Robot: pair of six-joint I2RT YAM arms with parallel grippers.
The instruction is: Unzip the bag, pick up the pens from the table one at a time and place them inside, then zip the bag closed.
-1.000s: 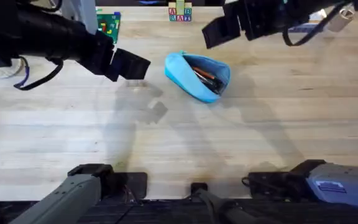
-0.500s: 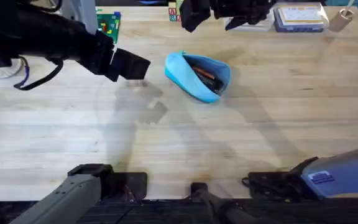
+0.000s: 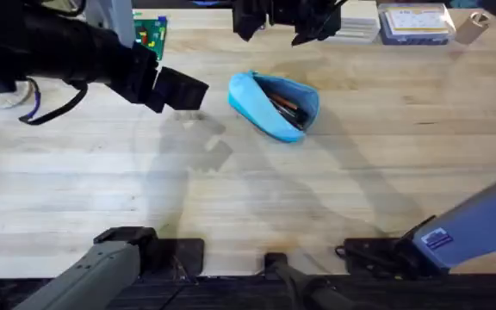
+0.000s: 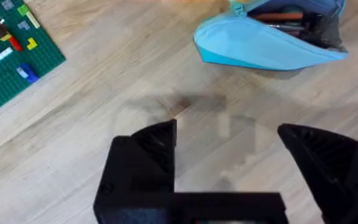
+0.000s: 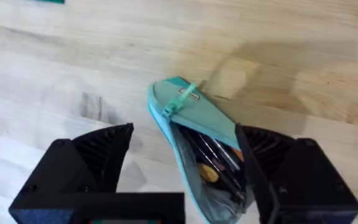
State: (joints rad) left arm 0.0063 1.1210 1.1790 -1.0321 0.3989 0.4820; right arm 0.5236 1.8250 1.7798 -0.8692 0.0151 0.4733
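**Right arm has swung in over the open bag; zipping is what's left**

Your right gripper (image 3: pixel 281 19) has travelled a short way left and down to a spot just beyond the bag over the last second, and in its wrist view the fingers stand wide apart with nothing between them, framing the bag (image 5: pixel 207 152) from above. The teal zipper pull (image 5: pixel 178 102) sits at the narrow end of the pouch, in plain sight between the fingers.

Your left gripper (image 3: pixel 179 89) has not moved in that time. It hangs just left of the bag, fingers spread and empty, over bare table (image 4: pixel 73 149).

The bag (image 3: pixel 274 105) lies where it was, near the middle of the far half of the table, mouth gaping, with pens (image 5: pixel 213 155) visible inside. You have no loose pens on the wood that I can see, so loading looks finished.

That makes the right arm's approach read as the start of closing. You will likely need the left gripper to pin the fabric while the right takes the pull. The green brick plate (image 4: pixel 11 53) is well clear.
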